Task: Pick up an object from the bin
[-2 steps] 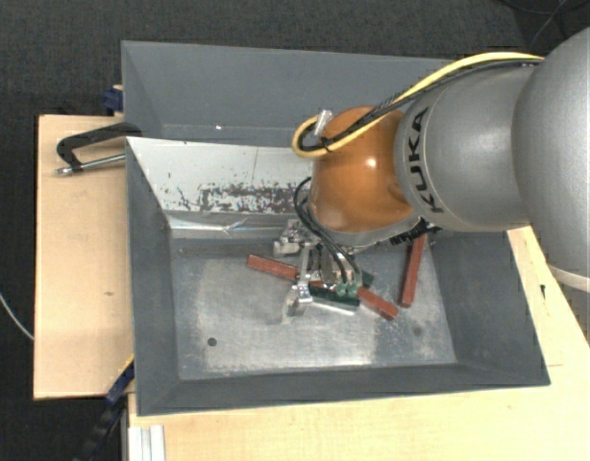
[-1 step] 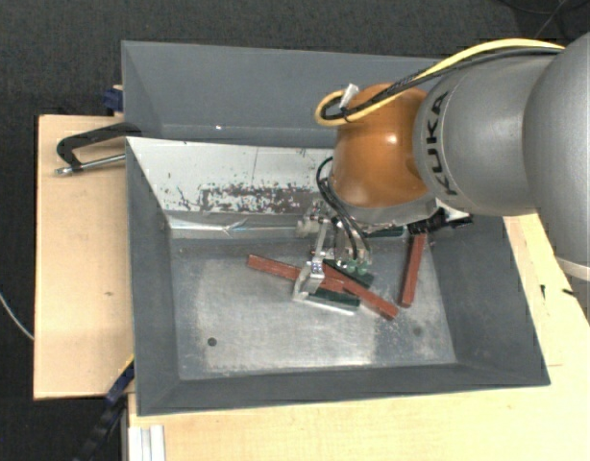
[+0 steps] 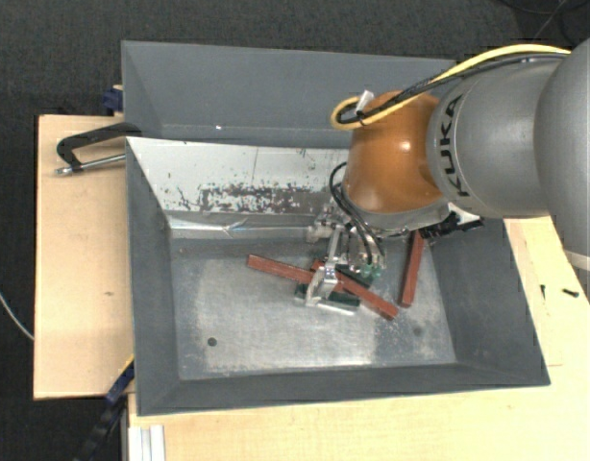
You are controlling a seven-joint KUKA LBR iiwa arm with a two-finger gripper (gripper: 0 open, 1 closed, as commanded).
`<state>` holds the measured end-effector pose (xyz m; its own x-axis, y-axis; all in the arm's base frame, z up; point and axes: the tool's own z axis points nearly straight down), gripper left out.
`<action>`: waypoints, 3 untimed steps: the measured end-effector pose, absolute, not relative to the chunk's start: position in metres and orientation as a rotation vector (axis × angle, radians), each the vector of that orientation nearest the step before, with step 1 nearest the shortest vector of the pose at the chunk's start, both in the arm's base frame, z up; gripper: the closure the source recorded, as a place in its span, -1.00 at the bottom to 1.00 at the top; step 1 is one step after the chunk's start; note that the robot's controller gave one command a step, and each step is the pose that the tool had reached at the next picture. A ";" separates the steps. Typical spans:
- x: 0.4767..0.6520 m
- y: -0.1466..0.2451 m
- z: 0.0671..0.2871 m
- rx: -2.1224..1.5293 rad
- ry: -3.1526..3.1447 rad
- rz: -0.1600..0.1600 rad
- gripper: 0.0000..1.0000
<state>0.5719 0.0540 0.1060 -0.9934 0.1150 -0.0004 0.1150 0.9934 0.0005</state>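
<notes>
My gripper (image 3: 328, 277) sits low inside the grey metal bin (image 3: 237, 339), with my arm reaching in from the right and its orange wrist cover (image 3: 391, 161) above the bin's far right part. The gripper is right at a small cluster a little right of the middle of the bin floor. Here a long reddish-brown bar (image 3: 276, 266) lies slantwise from upper left to lower right, and a small dark green block (image 3: 352, 302) lies against it. A second reddish-brown bar (image 3: 410, 275) lies apart, near the right wall. The gripper's tip is at the long bar where it meets the green block. I cannot tell whether the gripper is spread, closed, or pinching anything, because the metal parts and the objects overlap here. I judge this to be the grasp step, at the bottom of the reach, with nothing yet lifted clear. The next move calls for a firm closure on the bar or block, then a straight lift, keeping clear of the neighbouring pieces.
</notes>
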 end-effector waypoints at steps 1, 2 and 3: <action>0.574 0.056 0.086 0.580 3.088 0.002 -1.00; 0.571 0.037 0.079 0.402 3.102 0.021 1.00; 0.571 0.037 0.079 0.403 3.102 0.021 1.00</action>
<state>0.5712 0.0372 0.0786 -0.9667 0.2558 -0.0113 0.2556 0.9667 0.0148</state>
